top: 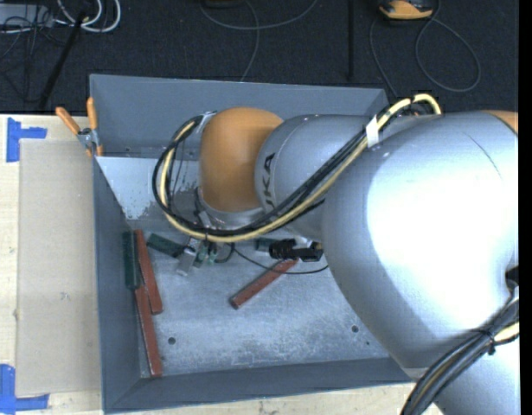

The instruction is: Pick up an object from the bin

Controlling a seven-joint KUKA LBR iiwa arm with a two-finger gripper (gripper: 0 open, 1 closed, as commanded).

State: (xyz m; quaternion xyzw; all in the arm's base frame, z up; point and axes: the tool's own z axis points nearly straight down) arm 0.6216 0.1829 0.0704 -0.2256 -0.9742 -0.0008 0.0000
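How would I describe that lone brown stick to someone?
Look at the grey metal bin, at its floor's middle. The short reddish-brown flat stick lies there slanted and alone, unlike the longer brown sticks lined along the view's left wall.

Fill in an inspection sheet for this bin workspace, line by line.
Surface: grey metal bin, floor speckled.
Job's things: small dark green piece beside the gripper; tilted brown stick mid-bin; nothing seen held.
Clutter: dark green stick and brown sticks along the left wall.
Grippers: gripper low in the bin's left-centre, under the orange wrist cover; open or shut cannot be told.
Cables: yellow and black cables loop round the wrist.
Surroundings: dark floor behind the bin, with loose wires.
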